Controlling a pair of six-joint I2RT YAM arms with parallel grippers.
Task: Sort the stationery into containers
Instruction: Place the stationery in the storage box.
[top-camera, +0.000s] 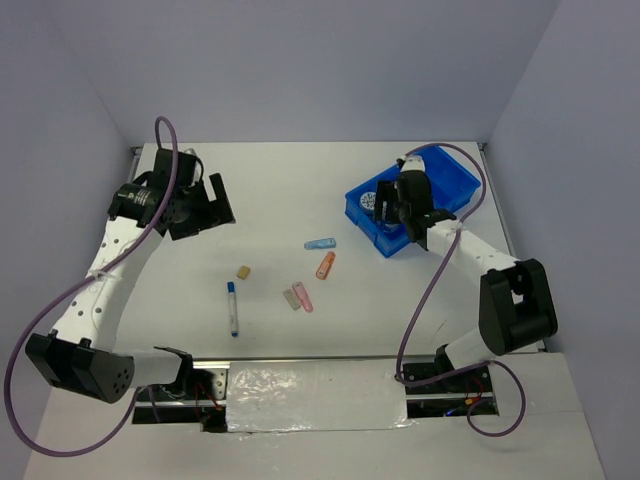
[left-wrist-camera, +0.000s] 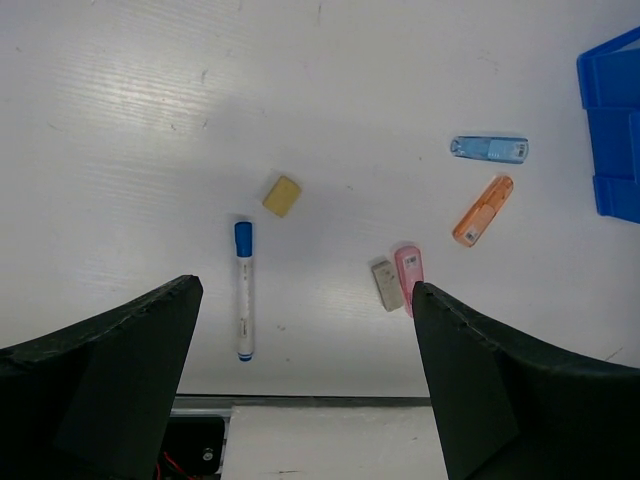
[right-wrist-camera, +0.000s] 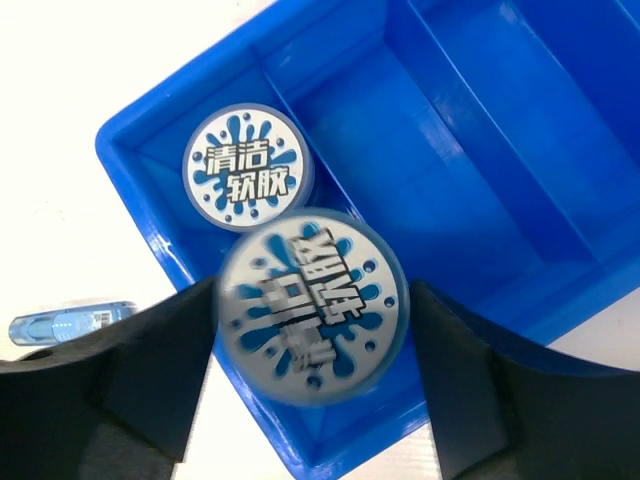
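Blurred round box (right-wrist-camera: 310, 305) hangs over blue tray (right-wrist-camera: 520, 120) corner, just beside second round box (right-wrist-camera: 243, 168) lying in the end compartment. It sits between right end effector (right-wrist-camera: 312, 292) fingers, set wide; grip can't be told. Pen (left-wrist-camera: 243, 290), tan eraser (left-wrist-camera: 282, 195), blue piece (left-wrist-camera: 489, 149), orange piece (left-wrist-camera: 482, 211), pink piece (left-wrist-camera: 410, 275) and grey piece (left-wrist-camera: 387, 284) lie loose on tabletop (left-wrist-camera: 150, 120). Left end effector (left-wrist-camera: 305, 288) is above them, fully open, empty.

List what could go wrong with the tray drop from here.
The blurred round box between the right jaws sits close to the tray's near wall; it might clip the rim and tumble onto the table. It also overlaps the round box already in the tray, so it could land on that one and rest tilted.
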